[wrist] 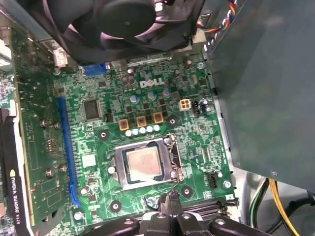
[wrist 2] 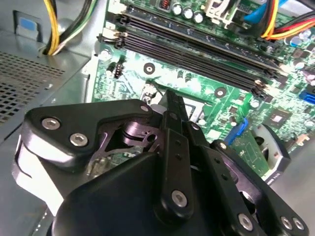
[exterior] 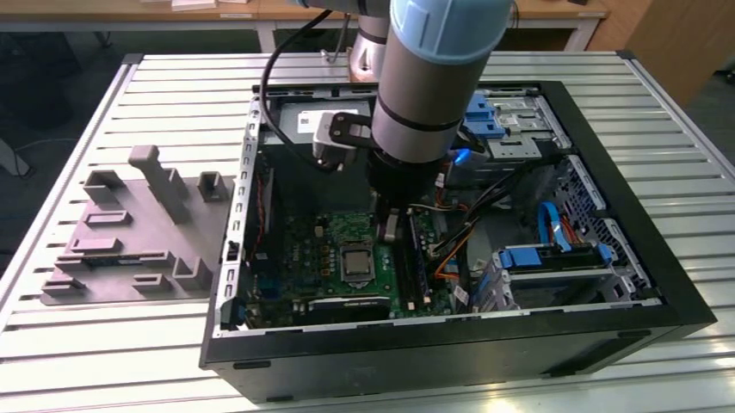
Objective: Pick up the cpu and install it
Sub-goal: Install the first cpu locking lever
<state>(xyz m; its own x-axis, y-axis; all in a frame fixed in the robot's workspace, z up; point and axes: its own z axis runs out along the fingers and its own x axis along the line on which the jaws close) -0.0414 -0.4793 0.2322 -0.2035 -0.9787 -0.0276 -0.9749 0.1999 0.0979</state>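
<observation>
one cpu (wrist: 143, 163) seated, gripper (wrist: 170, 200) beside

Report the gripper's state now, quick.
Gripper: shut, fingers together, holding nothing visible, poised over the motherboard beside the socket, where the cpu sits.

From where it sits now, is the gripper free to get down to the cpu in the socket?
Probably yes. The cpu lies uncovered in its socket, the gripper hangs just beside it over the motherboard, and nothing sits between them.

slatted metal table (exterior: 115, 344), dark floor (exterior: 46, 86) beyond, wooden desk (exterior: 138, 15) along far side.
</observation>
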